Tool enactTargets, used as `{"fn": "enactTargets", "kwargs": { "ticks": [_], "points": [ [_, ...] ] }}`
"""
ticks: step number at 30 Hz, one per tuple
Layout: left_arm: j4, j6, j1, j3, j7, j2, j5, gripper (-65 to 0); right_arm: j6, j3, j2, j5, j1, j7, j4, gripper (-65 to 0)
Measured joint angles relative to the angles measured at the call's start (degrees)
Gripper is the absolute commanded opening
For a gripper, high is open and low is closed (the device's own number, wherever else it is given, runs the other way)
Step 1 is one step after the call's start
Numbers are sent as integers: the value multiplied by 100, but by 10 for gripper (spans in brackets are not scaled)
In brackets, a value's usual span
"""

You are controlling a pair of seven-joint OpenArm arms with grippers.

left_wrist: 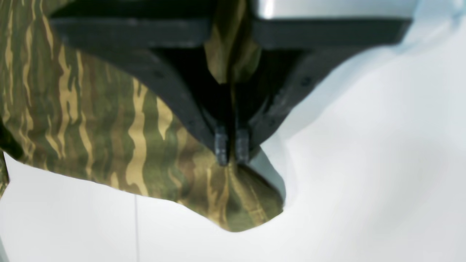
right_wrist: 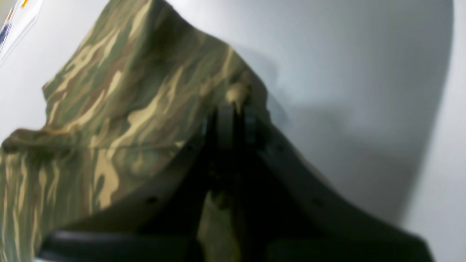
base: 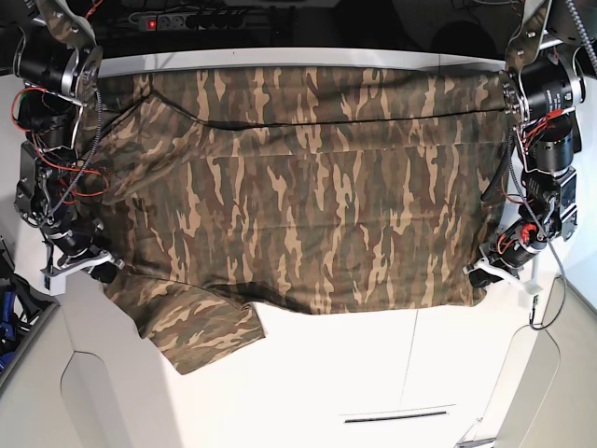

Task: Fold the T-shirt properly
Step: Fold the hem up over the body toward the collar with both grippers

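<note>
My left claw (left_wrist: 231, 147) and right claw (right_wrist: 233, 109) are each pinched on an edge of the camouflage T-shirt (base: 308, 196). It lies spread across the white table (base: 373, 373), one sleeve (base: 196, 327) toward the near edge.

One T-shirt (base: 308, 196), two arms (base: 536, 187)

Left end effector (left_wrist: 231, 151) and right end effector (right_wrist: 233, 109), both clamped tight, arms wide apart.
</note>
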Motion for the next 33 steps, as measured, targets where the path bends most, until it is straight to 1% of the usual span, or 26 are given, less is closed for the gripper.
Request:
{"fn": "enactTargets", "kwargs": {
  "ticks": [1,2,5,8,12,15,19,22,28,33],
  "points": [
    [0,-101,0,0,26,-2,15,-650,223,0,2,-17,-4,-105,35,-650],
    [0,-203,-11,11,70,-17,26,-650,284,-2,-7,-9,-20,-208,111,-650],
    [118,-254,-15,13,306,-72,-2,-650,262,-13,-37,-15,-28,-667,435,-650],
    [422,-258,-15,13,717,-175,-151,-650,260,-15,-33,68,-35,-1126,885,-650],
    [918,-271,7,13,1419,-315,-686,-650,267,-17,33,706,-144,-1755,1534,-650],
    [1349,-295,195,20,1762,-437,-1239,-650,249,-24,144,938,-345,-2153,1976,-650],
    [1956,-310,704,22,1803,-673,-1344,-650,267,-22,321,1130,-715,-2236,2393,-650],
    [2529,-308,1145,17,1840,-769,-1335,-650,282,0,490,1338,-1001,-2253,2623,-650],
    [3814,-337,2015,-61,1897,-774,-1405,-650,278,61,800,1554,-1453,-2256,2898,-650],
    [4389,-378,2662,-570,1965,-741,-1427,-650,332,323,815,1637,-1740,-2284,2949,-650]
  ]
}}
